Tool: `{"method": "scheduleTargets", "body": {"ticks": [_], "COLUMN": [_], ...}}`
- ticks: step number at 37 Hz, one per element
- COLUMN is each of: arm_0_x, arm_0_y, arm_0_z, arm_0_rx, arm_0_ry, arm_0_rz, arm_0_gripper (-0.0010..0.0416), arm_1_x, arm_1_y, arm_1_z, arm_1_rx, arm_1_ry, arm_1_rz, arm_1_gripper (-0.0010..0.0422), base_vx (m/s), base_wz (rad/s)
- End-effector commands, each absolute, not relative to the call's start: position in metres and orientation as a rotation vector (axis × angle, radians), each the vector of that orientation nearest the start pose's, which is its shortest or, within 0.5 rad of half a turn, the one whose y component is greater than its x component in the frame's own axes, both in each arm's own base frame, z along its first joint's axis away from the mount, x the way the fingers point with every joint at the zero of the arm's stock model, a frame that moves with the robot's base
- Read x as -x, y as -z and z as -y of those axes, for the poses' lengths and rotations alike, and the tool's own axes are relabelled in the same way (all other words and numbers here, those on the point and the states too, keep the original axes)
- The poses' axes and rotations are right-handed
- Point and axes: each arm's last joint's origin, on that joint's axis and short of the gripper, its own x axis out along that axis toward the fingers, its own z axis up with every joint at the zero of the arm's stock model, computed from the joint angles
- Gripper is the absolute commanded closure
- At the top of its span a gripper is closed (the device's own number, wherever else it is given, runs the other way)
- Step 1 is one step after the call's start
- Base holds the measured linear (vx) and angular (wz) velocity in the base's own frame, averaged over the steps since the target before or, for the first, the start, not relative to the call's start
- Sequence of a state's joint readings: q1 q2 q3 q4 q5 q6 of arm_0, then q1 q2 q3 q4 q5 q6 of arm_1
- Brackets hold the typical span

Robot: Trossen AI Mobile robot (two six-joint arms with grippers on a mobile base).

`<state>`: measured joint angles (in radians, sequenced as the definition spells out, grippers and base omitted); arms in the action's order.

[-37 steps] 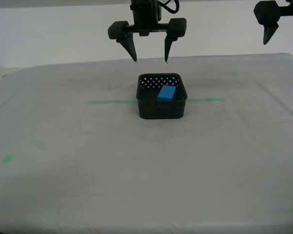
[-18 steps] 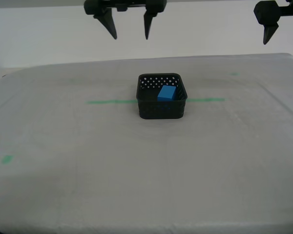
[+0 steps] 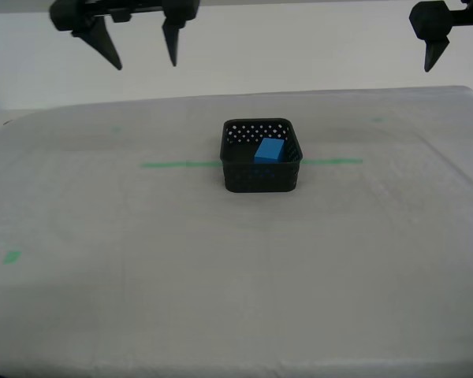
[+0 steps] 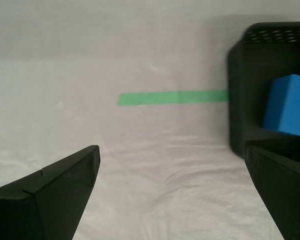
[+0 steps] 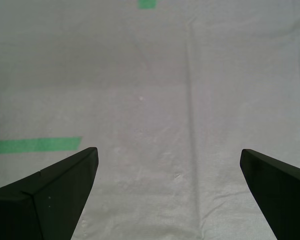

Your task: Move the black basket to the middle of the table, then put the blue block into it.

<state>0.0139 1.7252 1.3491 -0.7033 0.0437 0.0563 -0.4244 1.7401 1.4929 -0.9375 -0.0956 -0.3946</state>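
The black basket (image 3: 260, 179) stands at the middle of the table (image 3: 221, 283), on the green tape line (image 3: 181, 164). The blue block (image 3: 269, 150) lies tilted inside it, against one wall. My second gripper (image 3: 145, 64) hangs open and empty, high above the table at the exterior view's upper left, well clear of the basket. Its wrist view shows the second gripper (image 4: 172, 150) over bare cloth, with the basket (image 4: 240, 100) and block (image 4: 290, 105) off to one side. My first gripper (image 3: 456, 67) hangs open and empty at the exterior view's upper right.
Pale cloth covers the table. Small green tape squares sit at the exterior view's near left (image 3: 12, 257) and far right (image 3: 376, 120). In the first wrist view, the first gripper (image 5: 169, 150) hangs over bare cloth, with a tape end (image 5: 35, 145) and a tape square (image 5: 147, 3) showing.
My second gripper has risen from just above the basket and swung toward the exterior view's left, staying open. The basket, the block and my first gripper have not moved.
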Motion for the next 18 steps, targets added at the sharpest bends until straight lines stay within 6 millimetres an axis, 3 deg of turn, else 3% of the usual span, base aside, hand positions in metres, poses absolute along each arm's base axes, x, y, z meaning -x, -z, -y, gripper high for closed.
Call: {"method": "scheduleTargets", "body": {"ticks": [1,9,18], "arm_0_x": [-0.356,-0.356,-0.356], "arm_0_y": [-0.245,-0.245,-0.245], "arm_0_z": [-0.004,-0.004,-0.004], "arm_0_rx": [-0.019,-0.018,-0.019], "arm_0_ry": [0.059,0.059,0.059], "arm_0_rz": [-1.077,-1.077,-1.077], "arm_0_gripper": [0.0007,0.0007,0.0007], "arm_1_x": [-0.313,-0.297,-0.286], "arm_1_y": [-0.274,-0.275,-0.280], "arm_1_z": [0.126,0.094,0.072], "arm_1_rx": [0.073,0.137,0.113], "arm_1_ry": [0.022,-0.100,-0.208], "arm_1_rz": [-1.169,-1.100,-1.022], "arm_1_gripper": [0.0011,0.0011,0.0011], "base_vx": [0.000,0.000,0.000], "base_wz": [0.000,0.000,0.000]}}
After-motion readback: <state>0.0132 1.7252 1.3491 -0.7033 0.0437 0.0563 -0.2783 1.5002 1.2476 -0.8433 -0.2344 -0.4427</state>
